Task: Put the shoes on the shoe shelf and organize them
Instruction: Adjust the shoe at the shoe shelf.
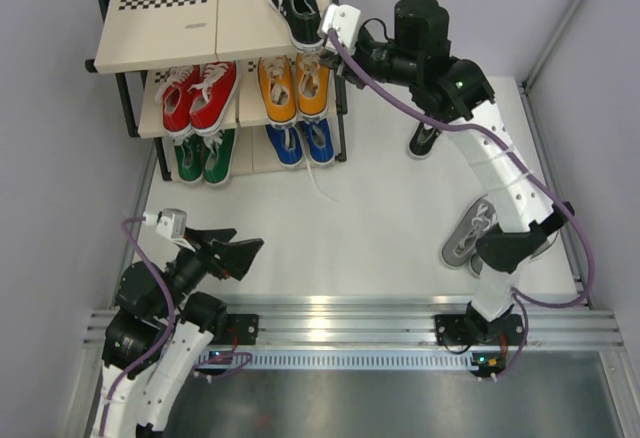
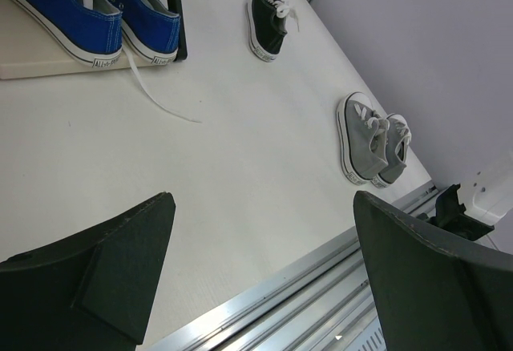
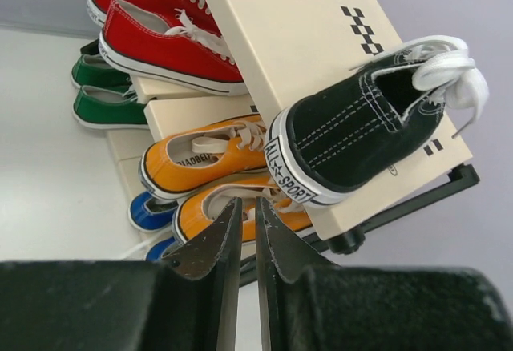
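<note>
Right wrist view: one black shoe (image 3: 361, 139) stands on the top board of the shoe shelf (image 3: 296, 38), heel toward the camera. Red pair (image 3: 160, 30) and orange pair (image 3: 200, 159) sit on the middle tier. The right gripper (image 3: 248, 207) is just below the heel, fingers almost together with only a slit between them, holding nothing.

Left wrist view adds what that one misses: the second black shoe (image 2: 270, 24) and the grey pair (image 2: 373, 139) on the table (image 2: 200, 183). The left gripper (image 2: 260, 207) is spread wide and empty above the table.

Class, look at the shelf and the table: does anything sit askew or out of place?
Yes. The black shoe on the top board sits alone, its heel right at the front edge. A blue shoe's lace trails loose across the table.
</note>
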Controlling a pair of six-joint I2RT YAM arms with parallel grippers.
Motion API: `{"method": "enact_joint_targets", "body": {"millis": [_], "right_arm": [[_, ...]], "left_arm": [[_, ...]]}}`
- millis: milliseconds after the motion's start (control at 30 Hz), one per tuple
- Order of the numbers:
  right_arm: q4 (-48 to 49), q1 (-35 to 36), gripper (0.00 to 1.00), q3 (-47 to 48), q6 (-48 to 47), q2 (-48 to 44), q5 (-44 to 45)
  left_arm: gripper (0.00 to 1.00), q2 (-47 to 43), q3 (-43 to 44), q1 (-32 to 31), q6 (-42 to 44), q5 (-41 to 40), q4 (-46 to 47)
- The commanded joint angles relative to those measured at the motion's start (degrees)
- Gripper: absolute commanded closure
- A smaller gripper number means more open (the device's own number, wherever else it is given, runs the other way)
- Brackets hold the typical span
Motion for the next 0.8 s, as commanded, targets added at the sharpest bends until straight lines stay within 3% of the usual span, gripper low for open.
{"method": "enact_joint_targets", "body": {"millis": [0,767], "right_arm": [[4.05,0.02,0.89,3.26,3.00,2.11,-2.38],[11.97,1.95,0.93,8.01,2.47,9.76,2.72]], "left_arm": [[0.02,-0.66,-0.25,0.18,-0.46,0.19,0.64],[0.02,-0.66,-0.34,0.09,-0.72,0.27,0.64]]}}
